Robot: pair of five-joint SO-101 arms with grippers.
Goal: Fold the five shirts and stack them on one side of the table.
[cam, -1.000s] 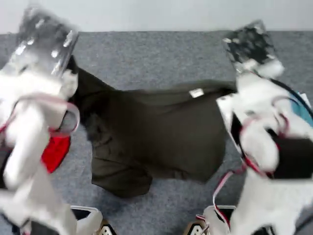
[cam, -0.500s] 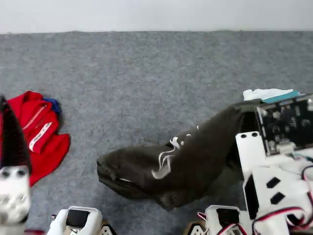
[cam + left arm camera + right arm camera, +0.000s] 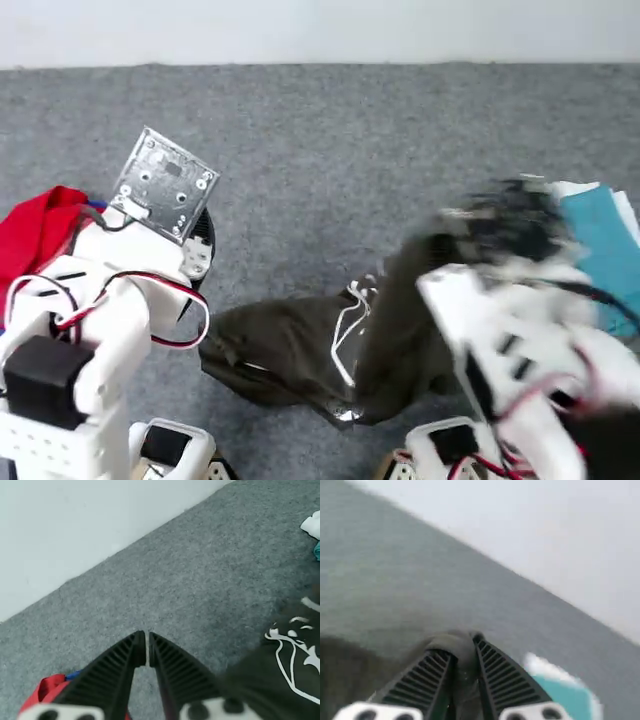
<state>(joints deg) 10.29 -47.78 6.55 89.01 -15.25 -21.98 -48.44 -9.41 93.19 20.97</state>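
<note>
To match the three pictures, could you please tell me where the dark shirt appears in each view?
High view: dark shirt, bunched at lower centre.
Left wrist view: its white-printed part lies beside the left claw.
Right wrist view: a fold pinched in the right claw.
Shared landmark: the teal cloth.

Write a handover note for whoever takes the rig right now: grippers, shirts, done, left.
Left gripper: shut, empty, above the table between red shirt and dark shirt.
Right gripper: shut on dark shirt, one end lifted toward the right.
Shirts: dark shirt bunched near the middle, unfolded; red shirt crumpled at the left edge; teal shirt lying on white shirt at the right edge.
Done: perhaps teal and white stacked; their folds are unclear.
Left: fold dark and red, stack them.
</note>
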